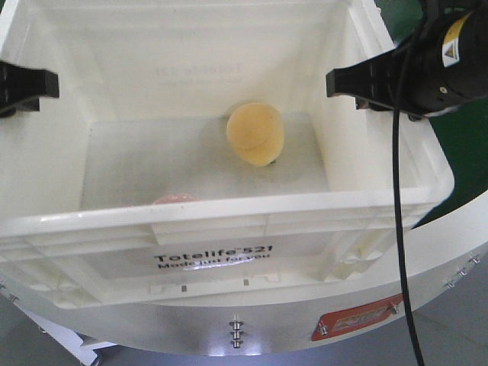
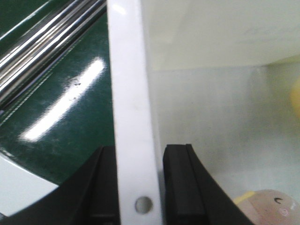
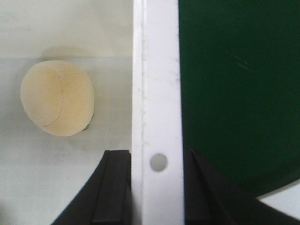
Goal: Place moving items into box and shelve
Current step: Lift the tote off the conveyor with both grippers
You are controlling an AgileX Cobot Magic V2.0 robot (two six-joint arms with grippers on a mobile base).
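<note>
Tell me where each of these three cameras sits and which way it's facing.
Front view: above the near wall, looking down into the white tote; left pincer and right pincer clamp its side rims.
Left wrist: looks along the left rim, its fingers either side; pinkish item inside.
Right wrist: looks along the right rim, fingers either side; ball inside.
Shared: front and right wrist views both show the ball.

desk (image 1: 467,156): glossy dark green top, white curved edge, seen at right and upper right of frame | front: metal band (image 1: 236,347), red plate (image 1: 357,318) lower right | held above it: white box (image 1: 229,217), centre frame
</note>
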